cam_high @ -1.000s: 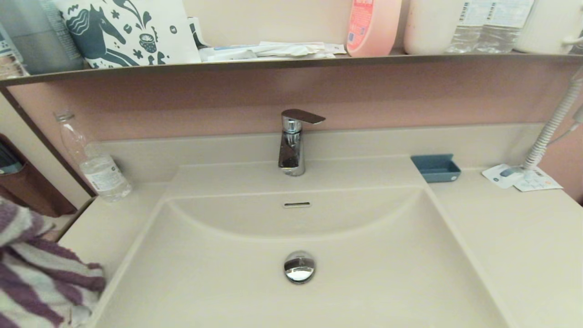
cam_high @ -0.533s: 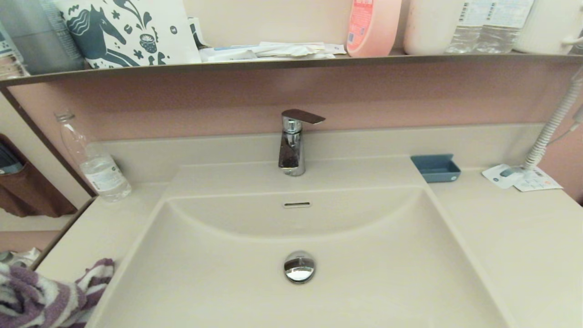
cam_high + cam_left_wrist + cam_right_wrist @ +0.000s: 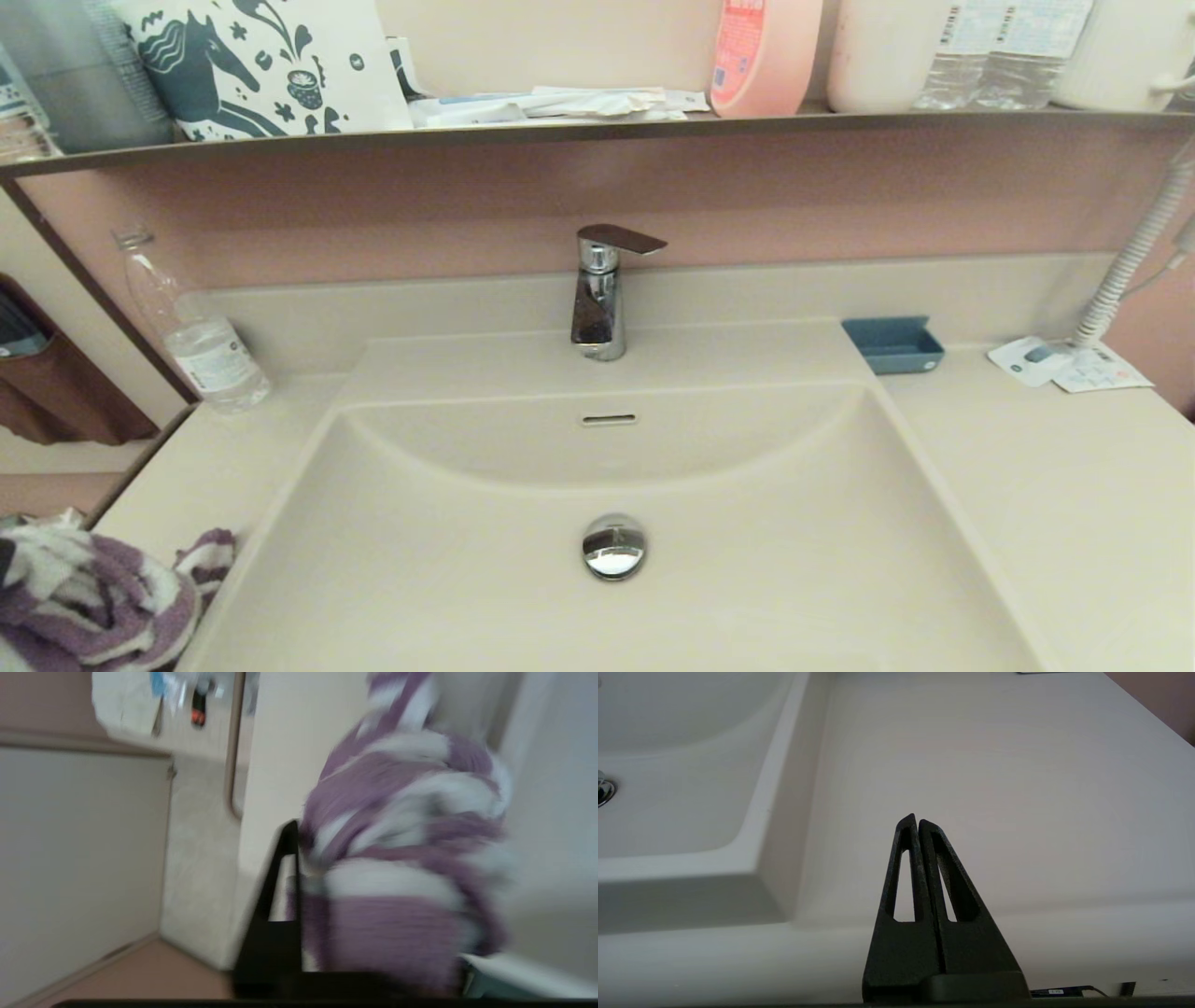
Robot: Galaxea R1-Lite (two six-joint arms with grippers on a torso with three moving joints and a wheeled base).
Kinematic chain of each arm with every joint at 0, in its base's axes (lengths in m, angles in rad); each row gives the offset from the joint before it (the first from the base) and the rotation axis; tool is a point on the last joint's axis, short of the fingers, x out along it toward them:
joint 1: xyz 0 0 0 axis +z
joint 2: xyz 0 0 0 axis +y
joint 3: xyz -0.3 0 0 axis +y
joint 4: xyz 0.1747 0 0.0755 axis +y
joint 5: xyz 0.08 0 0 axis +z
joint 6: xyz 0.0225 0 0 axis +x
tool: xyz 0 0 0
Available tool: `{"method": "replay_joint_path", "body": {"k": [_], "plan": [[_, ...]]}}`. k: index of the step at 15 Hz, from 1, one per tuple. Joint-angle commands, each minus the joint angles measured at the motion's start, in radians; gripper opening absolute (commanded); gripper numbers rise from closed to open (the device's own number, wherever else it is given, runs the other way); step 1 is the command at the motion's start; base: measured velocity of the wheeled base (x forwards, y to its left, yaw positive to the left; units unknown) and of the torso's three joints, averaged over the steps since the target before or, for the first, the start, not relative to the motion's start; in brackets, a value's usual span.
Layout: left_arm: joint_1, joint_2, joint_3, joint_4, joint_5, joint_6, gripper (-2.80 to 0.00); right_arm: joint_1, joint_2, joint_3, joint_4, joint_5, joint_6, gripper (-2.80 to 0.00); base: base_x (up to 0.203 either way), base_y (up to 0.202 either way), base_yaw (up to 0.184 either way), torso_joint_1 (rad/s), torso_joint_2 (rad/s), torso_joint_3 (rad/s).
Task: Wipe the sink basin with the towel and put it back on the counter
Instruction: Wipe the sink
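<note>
The purple and white striped towel (image 3: 84, 597) lies bunched at the near left corner of the counter (image 3: 1074, 485), just left of the sink basin (image 3: 766, 569). In the left wrist view the towel (image 3: 397, 868) fills the space beside one black finger (image 3: 280, 896). It hides the other finger, and my left gripper (image 3: 327, 833) is shut on it. The basin holds only its chrome drain plug (image 3: 613, 547) and overflow slot (image 3: 609, 419). My right gripper (image 3: 917, 820) is shut on nothing above the right counter (image 3: 1017, 765), near its front edge. Neither gripper shows in the head view.
A chrome faucet (image 3: 599, 299) stands behind the basin. A clear bottle (image 3: 201, 345) is at the back left. A blue dish (image 3: 894, 343), papers (image 3: 1069, 364) and a coiled hose (image 3: 1134, 252) are at the back right. The dark-edged shelf (image 3: 597, 126) overhangs; a brown cloth (image 3: 56, 401) hangs left.
The towel has dropped from high at the left edge down to the near left corner of the counter and has bunched up. The right arm has not moved.
</note>
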Motion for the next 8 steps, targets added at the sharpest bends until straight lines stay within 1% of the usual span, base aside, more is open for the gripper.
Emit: {"method": "replay_joint_path", "body": {"k": [1,3,4,6,7,8], "plan": [[0.005,0.034,-0.001,-0.081,0.006,0.016,0.0,0.0,0.0,0.0,0.0,0.0,0.0,-2.8,0.0,0.0,0.0,0.0,0.0,0.0],[0.047,0.039,-0.003,-0.124,0.006,0.083,0.0,0.0,0.0,0.0,0.0,0.0,0.0,-2.8,0.0,0.0,0.0,0.0,0.0,0.0],[0.074,0.04,-0.002,-0.164,0.006,0.12,0.0,0.0,0.0,0.0,0.0,0.0,0.0,-2.8,0.0,0.0,0.0,0.0,0.0,0.0],[0.117,0.04,0.004,-0.188,0.002,0.173,0.0,0.0,0.0,0.0,0.0,0.0,0.0,-2.8,0.0,0.0,0.0,0.0,0.0,0.0],[0.138,0.045,0.006,-0.189,-0.04,0.177,0.0,0.0,0.0,0.0,0.0,0.0,0.0,-2.8,0.0,0.0,0.0,0.0,0.0,0.0],[0.176,0.049,0.006,-0.188,-0.119,0.179,0.0,0.0,0.0,0.0,0.0,0.0,0.0,-2.8,0.0,0.0,0.0,0.0,0.0,0.0]]}}
